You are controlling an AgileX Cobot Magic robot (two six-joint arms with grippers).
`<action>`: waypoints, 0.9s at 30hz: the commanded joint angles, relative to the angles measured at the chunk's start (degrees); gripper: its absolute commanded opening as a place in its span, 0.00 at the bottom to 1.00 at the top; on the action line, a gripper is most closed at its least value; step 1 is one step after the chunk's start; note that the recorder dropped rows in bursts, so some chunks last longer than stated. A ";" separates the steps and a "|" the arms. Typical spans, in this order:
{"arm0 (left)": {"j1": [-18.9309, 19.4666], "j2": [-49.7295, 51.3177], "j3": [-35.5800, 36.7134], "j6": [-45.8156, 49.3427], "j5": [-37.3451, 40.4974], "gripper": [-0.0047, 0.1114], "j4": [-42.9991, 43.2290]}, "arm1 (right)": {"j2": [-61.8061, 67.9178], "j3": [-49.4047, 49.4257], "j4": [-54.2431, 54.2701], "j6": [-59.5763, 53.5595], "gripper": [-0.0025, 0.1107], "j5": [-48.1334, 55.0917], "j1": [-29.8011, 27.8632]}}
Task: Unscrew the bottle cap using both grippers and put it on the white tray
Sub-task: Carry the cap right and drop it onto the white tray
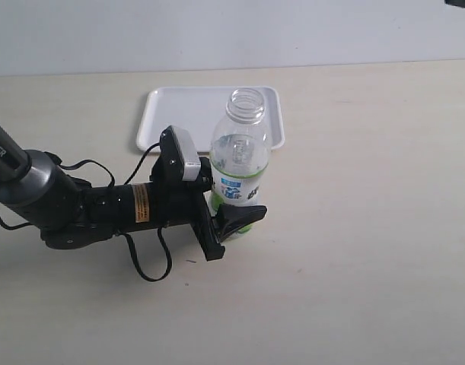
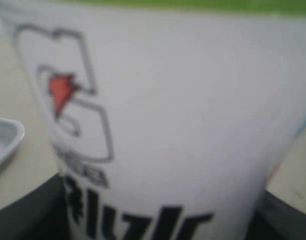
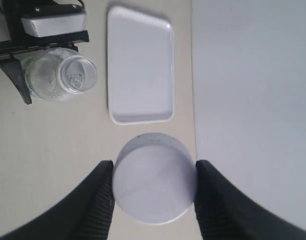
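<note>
Bottle: upright on the counter, centre of the exterior frame. Neck open, no cap on it. Clear above, white, blue and green label lower down.

Left gripper: reaches in from the left of the exterior frame, lying low and level. Jaws clamped on the bottle at the label, one on each side. White camera block on top, orange sticker on the body, loose black cables.

Left wrist view: label fills nearly the whole picture, blurred, with a red mark and black lettering. Dark jaws show at either side of it.

Bottle cap: round, white, flat face toward the right wrist camera, ribbing not readable. Not on the tray; it shows against the counter just off one short end of it.

Right gripper: jaws clamped on the cap, one ribbed black pad against each side.

White tray: flat on the counter, just behind the bottle, upper centre of the exterior frame. Nothing lying in it. The bottle's shoulder overlaps its right part in that view.

Tray and bottle: near each other; cannot tell whether they touch.
</note>
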 commanded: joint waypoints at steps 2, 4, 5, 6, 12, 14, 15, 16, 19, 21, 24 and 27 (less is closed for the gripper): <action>-0.17 -0.54 -0.28 0.27 -2.36 0.05 -1.78 | 1.49 5.07 -0.74 9.14 0.02 -3.76 -3.31; -0.17 -0.54 -0.28 0.27 -2.36 0.05 -2.06 | 2.61 7.68 0.11 9.14 0.02 -8.40 -5.41; -0.07 -0.54 -0.28 0.27 -2.36 0.05 -2.05 | 3.37 9.13 0.58 9.14 0.02 -11.93 -6.78; 0.05 -0.54 -0.28 0.27 -2.36 0.05 -2.05 | 4.05 10.24 0.90 9.14 0.02 -15.75 -7.89; 1.41 -0.54 -0.28 -0.69 -2.36 0.05 -2.29 | 12.62 12.77 6.89 8.11 0.02 -32.14 -15.52; 1.81 -0.54 -0.28 -2.11 -2.36 0.05 -2.17 | 16.22 12.77 10.13 8.11 0.02 -36.34 -18.00; 2.07 -0.54 -0.28 -2.27 -2.36 0.05 -2.17 | 18.08 12.77 11.99 8.11 0.02 -38.05 -19.18; 2.22 -0.54 -0.28 -2.57 -2.36 0.05 -2.17 | 19.58 12.65 13.50 8.11 0.02 -39.18 -20.12; 2.86 -0.54 -0.28 -2.91 -2.36 0.05 -2.55 | 24.90 11.60 18.78 8.11 0.02 -39.69 -22.61; 3.25 -0.54 -0.28 -3.16 -2.36 0.05 -3.49 | 28.91 9.97 21.22 8.11 0.02 -38.65 -23.36; 3.25 -0.54 -0.28 -4.96 -2.36 0.05 -5.97 | 34.38 7.06 24.63 8.49 0.02 -38.54 -23.36; 3.25 -0.54 -0.28 -4.94 -2.36 0.05 -6.23 | 39.67 3.64 28.08 8.49 0.02 -38.54 -23.36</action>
